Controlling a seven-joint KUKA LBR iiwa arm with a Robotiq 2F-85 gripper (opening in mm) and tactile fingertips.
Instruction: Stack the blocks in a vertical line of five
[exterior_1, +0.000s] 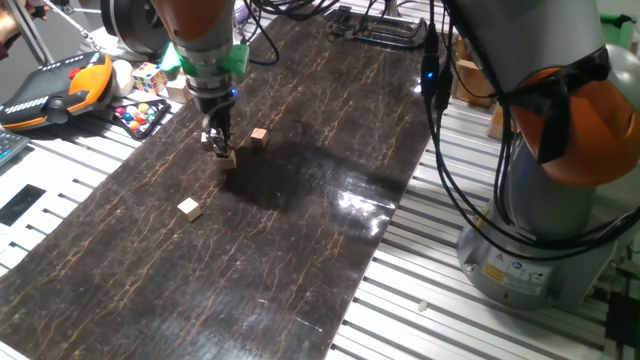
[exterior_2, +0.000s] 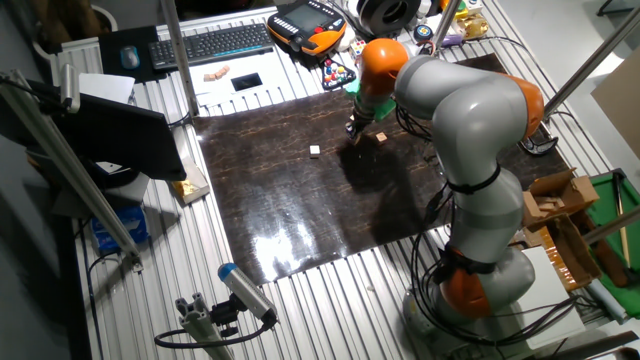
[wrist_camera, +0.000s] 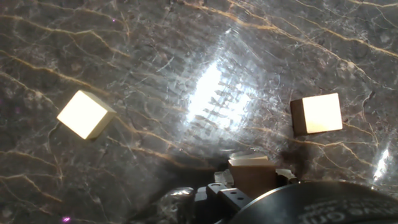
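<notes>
A Rubik's cube (exterior_1: 149, 77), a keyboard (exterior_2: 209, 43) and an orange-black pendant (exterior_1: 55, 88) lie beyond the dark mat (exterior_1: 300, 240).

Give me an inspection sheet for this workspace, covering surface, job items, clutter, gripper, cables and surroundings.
Surface: dark marbled mat on a slatted metal table, with glare patches.
Job's things: three small wooden cubes seen, none stacked; one cube at the fingertips, one cube just beyond it, one cube nearer the camera.
Clutter: multicoloured puzzle cube and tray of coloured balls off the mat.
Gripper: gripper low over the mat at a cube; it is closed on it.
Cables: black cables hang along the arm base, off the mat.
Surroundings: orange-and-black handheld controller, keyboard.
</notes>
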